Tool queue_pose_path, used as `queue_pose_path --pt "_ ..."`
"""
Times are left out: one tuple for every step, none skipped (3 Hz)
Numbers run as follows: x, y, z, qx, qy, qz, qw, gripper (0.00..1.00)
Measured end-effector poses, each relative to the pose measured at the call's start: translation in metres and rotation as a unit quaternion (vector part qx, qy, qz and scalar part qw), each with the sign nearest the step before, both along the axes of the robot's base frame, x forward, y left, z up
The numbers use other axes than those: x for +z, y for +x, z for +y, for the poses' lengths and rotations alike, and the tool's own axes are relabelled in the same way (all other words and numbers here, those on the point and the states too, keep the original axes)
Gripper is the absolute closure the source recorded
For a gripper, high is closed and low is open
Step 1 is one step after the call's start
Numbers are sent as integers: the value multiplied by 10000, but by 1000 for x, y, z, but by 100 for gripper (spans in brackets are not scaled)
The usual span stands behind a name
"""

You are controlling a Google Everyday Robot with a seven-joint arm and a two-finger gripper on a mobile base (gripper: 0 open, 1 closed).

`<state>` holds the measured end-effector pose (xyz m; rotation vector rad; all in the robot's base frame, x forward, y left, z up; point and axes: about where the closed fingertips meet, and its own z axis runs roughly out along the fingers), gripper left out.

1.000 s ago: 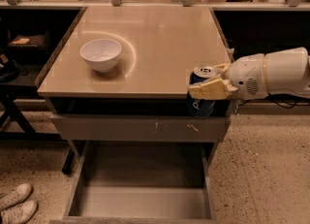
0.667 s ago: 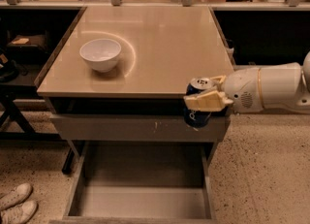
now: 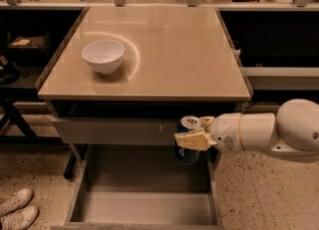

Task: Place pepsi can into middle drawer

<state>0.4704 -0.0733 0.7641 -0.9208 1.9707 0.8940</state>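
Nearest the camera, the middle drawer stood pulled out below the table, its flat grey floor framed by thin side walls running back towards the table's frame. To its left, on the speckled floor, lay a pair of white shoes.

Over the drawer's rear right part hung the end effector, reaching in from the right on a thick white arm. Its tan fingers were clenched on the pepsi can, one finger crossing the front of the can and the other showing just behind its silver top. The can was upright, held over the drawer close to the right side wall. Its top sat level with the grey front of the upper drawer, which was closed and bore a pale scratch mark just left of the can. The dark-blue body hung below that front.

Above these came the table, its beige top glossy under the light. A white bowl stood on the left half of the top, well apart from the can. Beyond the table's far edge ran a bench carrying small cluttered items too indistinct to name, and dark shelving flanked the table on both sides.
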Motion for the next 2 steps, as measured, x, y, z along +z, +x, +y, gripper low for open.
queue_pose_path --pt "0 0 0 0 0 0 10000 100" --pt "-12 -1 9 -42 174 12 9998 100"
